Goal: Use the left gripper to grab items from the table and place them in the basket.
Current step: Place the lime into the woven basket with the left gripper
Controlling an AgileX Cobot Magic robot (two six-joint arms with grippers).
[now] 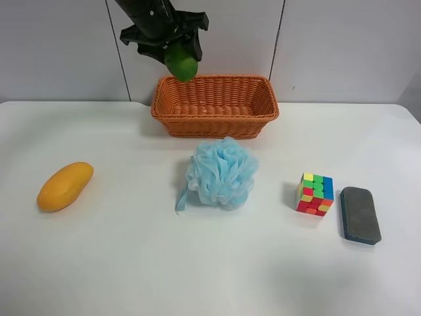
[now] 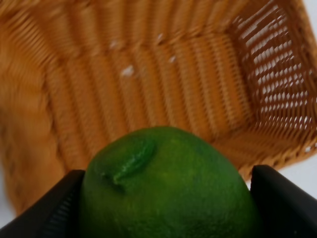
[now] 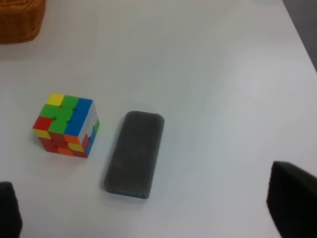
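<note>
The left fingers (image 2: 285, 203) are clamped on the green fruit (image 1: 183, 64), held above one end of the basket (image 1: 217, 125). The right fingers (image 3: 292, 198), over the worktop (image 3: 213, 74) beside the eraser (image 3: 134, 152), look spread apart, though only their tips show.

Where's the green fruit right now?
The green fruit is clamped in the left pincer, held in the air over the basket, near its end at the exterior high view's left; the left wrist view shows the basket's floor beneath it.

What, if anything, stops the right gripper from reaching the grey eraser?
Probably nothing, so yes: the right gripper hangs open above the eraser, which lies on bare table, apart from the puzzle cube beside it.
</note>
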